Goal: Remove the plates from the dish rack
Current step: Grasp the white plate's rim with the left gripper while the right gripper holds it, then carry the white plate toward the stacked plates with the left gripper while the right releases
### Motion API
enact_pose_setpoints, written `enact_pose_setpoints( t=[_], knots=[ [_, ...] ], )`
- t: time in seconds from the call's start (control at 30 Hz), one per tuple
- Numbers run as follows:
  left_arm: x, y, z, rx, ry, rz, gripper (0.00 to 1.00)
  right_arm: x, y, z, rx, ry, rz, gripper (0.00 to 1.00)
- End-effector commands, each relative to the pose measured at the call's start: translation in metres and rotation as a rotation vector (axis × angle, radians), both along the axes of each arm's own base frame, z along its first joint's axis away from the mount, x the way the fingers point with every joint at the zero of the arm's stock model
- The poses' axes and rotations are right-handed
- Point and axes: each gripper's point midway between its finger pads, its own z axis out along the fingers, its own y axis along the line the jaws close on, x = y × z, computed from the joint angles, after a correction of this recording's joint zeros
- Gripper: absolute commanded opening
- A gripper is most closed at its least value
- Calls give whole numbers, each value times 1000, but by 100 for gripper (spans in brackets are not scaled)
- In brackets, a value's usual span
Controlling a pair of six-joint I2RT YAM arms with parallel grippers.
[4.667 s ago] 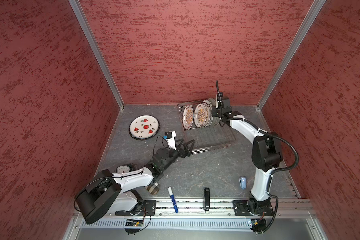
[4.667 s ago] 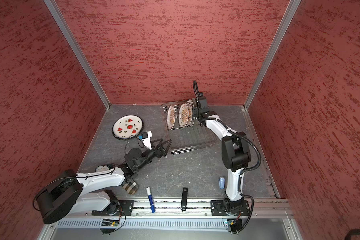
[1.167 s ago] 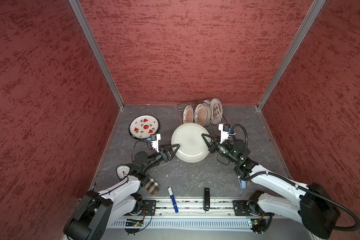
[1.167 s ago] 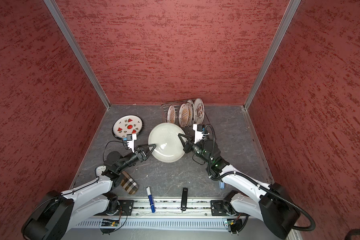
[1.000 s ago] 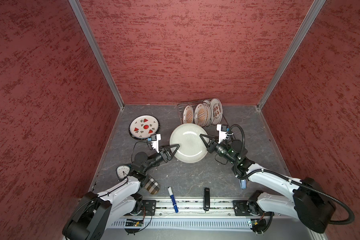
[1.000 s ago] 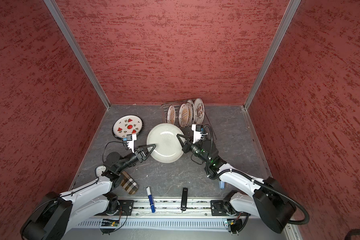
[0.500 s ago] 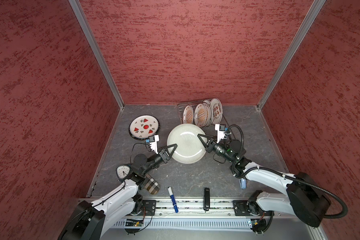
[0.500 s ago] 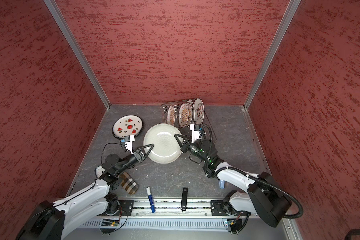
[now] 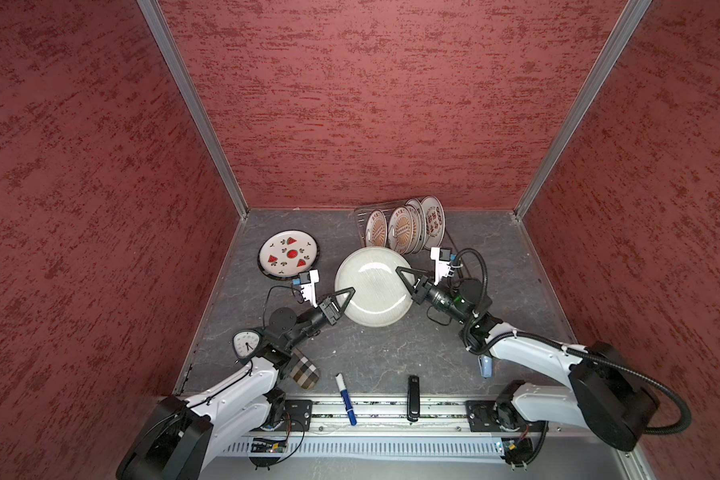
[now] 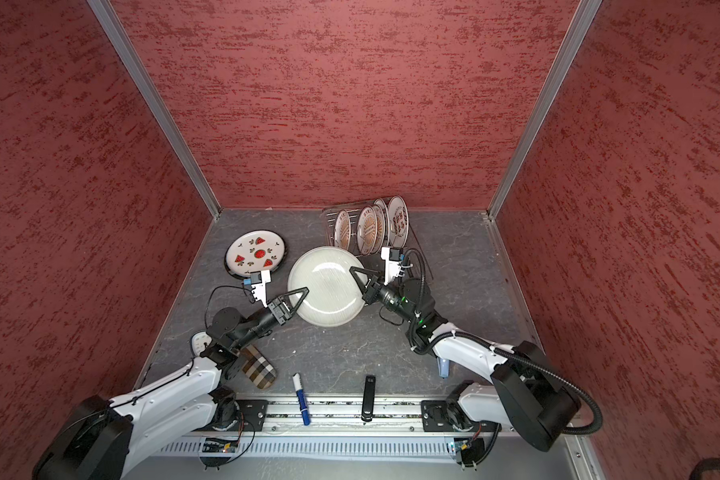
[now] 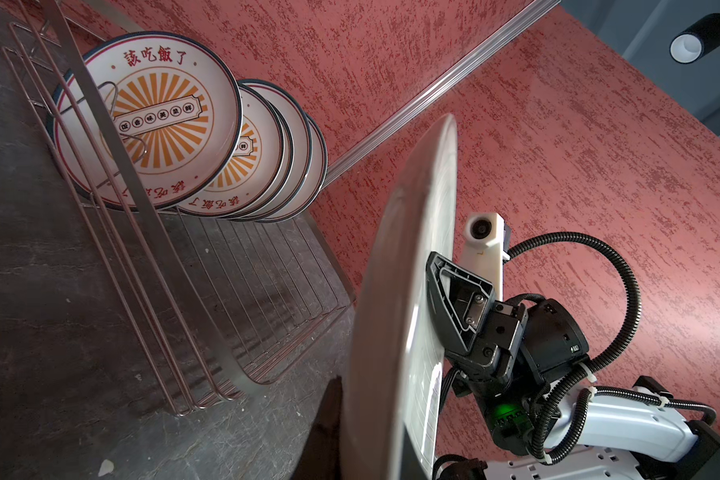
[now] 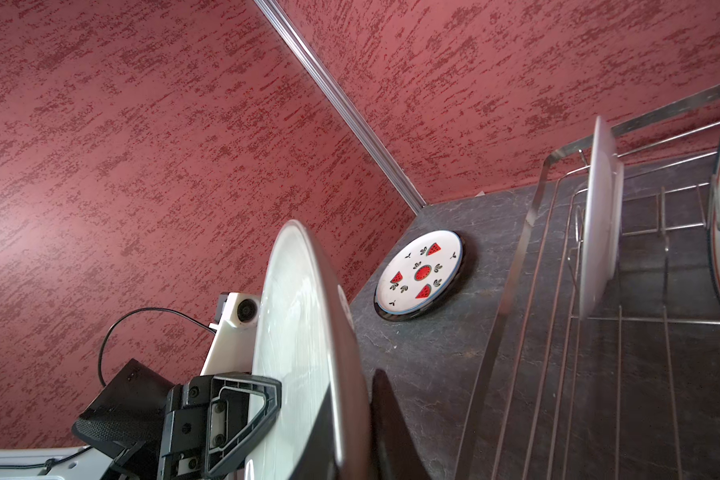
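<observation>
Grey-white, the plain round pale-rimmed ceramic plate (image 9: 371,286) is hanging just before the silver wire dish rack (image 11: 202,299), left gripper (image 9: 346,296) and right gripper (image 9: 406,277) clamping opposite rim edges, seemingly right for something stiff, slick, breakable.

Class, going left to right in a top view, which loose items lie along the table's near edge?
clock → checked pouch → blue marker → black device → pale blue object
</observation>
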Motion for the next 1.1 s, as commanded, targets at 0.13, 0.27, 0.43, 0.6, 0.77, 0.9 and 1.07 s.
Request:
enact_pose_setpoints(
  t=[0.13,0.27,0.43,0.6,0.77,0.9,1.07],
  knots=[
    [-6,-5,9,-10,-42,-25,1,-1,12,27,28,-84,52,35],
    [-4,-3,9,-17,-35,-5,0,-3,18,25,14,-74,85,69],
    [-4,0,11,-23,-38,6,0,-3,20,21,-3,-60,97,86],
    [-1,5,10,-21,-25,43,0,2,20,15,-24,-35,77,98],
    [0,9,8,-25,-17,60,0,8,19,8,-51,-4,52,99],
    [0,16,8,-38,-15,85,0,10,18,5,-62,-1,39,99],
    [-2,26,7,-52,-4,103,0,12,15,1,-94,0,13,99]
  ],
)
